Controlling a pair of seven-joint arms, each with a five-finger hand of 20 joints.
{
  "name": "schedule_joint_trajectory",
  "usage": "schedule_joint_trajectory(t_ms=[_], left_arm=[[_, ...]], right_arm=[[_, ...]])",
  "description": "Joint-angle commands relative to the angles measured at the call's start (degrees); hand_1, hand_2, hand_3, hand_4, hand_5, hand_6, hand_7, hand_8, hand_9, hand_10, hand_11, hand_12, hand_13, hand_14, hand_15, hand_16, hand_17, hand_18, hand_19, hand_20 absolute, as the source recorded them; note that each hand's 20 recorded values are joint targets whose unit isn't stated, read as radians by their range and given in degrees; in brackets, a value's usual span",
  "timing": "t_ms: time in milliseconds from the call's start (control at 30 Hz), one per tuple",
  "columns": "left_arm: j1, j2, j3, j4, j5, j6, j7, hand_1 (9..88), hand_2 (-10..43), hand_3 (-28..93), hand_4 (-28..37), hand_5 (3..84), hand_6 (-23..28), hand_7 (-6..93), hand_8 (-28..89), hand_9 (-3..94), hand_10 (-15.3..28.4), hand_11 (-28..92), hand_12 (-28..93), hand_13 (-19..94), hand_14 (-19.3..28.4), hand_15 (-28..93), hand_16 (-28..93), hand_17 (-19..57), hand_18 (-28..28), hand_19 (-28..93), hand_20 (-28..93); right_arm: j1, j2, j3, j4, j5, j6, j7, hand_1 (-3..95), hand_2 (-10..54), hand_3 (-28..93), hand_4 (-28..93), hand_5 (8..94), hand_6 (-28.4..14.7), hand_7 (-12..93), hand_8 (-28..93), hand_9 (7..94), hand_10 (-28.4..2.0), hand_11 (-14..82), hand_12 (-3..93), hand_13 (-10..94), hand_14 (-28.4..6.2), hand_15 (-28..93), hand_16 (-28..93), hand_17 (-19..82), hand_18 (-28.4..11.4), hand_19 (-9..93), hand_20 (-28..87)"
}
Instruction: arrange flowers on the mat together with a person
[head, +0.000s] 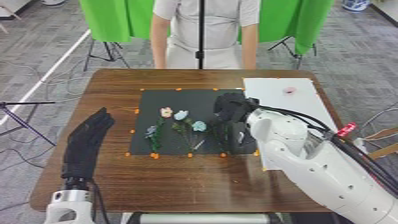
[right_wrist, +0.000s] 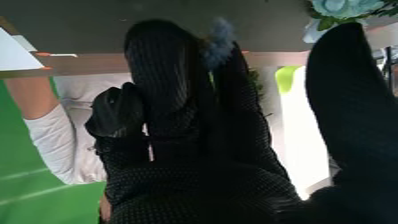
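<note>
right hand (head: 233, 107): over the right part of the black mat (head: 169, 97). right wrist view shows its thumb well apart from the fingers; a fuzzy blue flower (right_wrist: 219, 45) is caught between two long fingers, some green leaves (right_wrist: 257, 82) just beside one of them. how firm the grip is, cannot tell. teal flower (head: 199, 126): on the mat, nearest of the laid blooms to the right hand, on its left; near the thumb in the right wrist view. pale blue flower (head: 181, 115): a bit farther left of that hand. pink flower (head: 166, 112): just beyond it, same side. small purple flower (head: 151, 131): leftmost on the mat, between the two hands. stems run toward the robot. white sheet (head: 266, 87): to the right of the right hand and beyond it, with a pale pink bloom (head: 290, 91) on it. left hand (head: 86, 145): left of the mat, apart from it and from every flower, over the table (head: 178, 185); fingers straight and together, nothing in them.
</note>
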Motion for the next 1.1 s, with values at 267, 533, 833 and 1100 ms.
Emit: schedule_joint_trajectory(t_ms=[267, 533, 833, 1100], left_arm=[[0.39, -0.54, -0.17, 0.14, 0.14, -0.46, -0.27, 23.5, -6.2, 67, -18.6, 45.0, 2.5, 10.7, -5, 39.0, 10.9, 9, 18, 31, 14.4, 8, 6, 3.6, 12.1, 1, 17], [0.39, -0.67, -0.26, 0.15, 0.17, -0.53, -0.33, 23.3, -6.4, 68, -18.8, 45.0, 2.3, 11.1, -5, 39.2, 10.7, 10, 18, 31, 14.1, 9, 6, 3.6, 12.1, 1, 17], [0.39, -0.78, -0.3, 0.11, 0.18, -0.63, -0.35, 23.4, -6.4, 68, -19.0, 44.9, 2.2, 11.2, -5, 39.2, 10.6, 10, 18, 31, 14.0, 9, 6, 3.5, 12.4, 1, 17], [0.28, -0.69, -0.29, 0.13, 0.21, -0.65, -0.46, 23.4, -6.5, 68, -18.9, 45.0, 1.8, 11.8, -5, 39.4, 10.2, 10, 18, 32, 14.0, 9, 6, 3.4, 12.7, 1, 17]], right_arm=[[-0.25, 0.17, 0.46, -0.48, 1.16, -0.65, -0.37, 29.9, -9.5, 73, -20, 69.2, -5.6, 12, -10, 55.3, -15.6, 7.0, 13.5, 73, -11.2, 54, 29, 36, -23.0, 87, 53], [-0.38, 0.03, 0.56, -0.48, 1.14, -1.33, -0.42, 29.1, -9.5, 73, -20, 61.1, -1.4, 12, -10, 58.8, -15.2, 7.9, 14.1, 73, -11.9, 54, 29, 36, -23.3, 87, 53], [-0.31, -0.07, 1.08, -0.81, 1.19, -4.48, 0.52, 28.7, -9.5, 74, -20, 55.1, 2.7, 13, -11, 56.9, -17.1, 7.1, 13.9, 73, -11.9, 54, 29, 36, -23.7, 87, 53], [-0.28, 0.26, 3.3, -3.25, 1.5, -8.46, 1.05, 26.2, -9.5, 74, -21, 43.4, 5.5, 15, -13, 53.3, -19.8, 6.1, 11.7, 73, -11.8, 53, 28, 36, -24.1, 87, 53]])
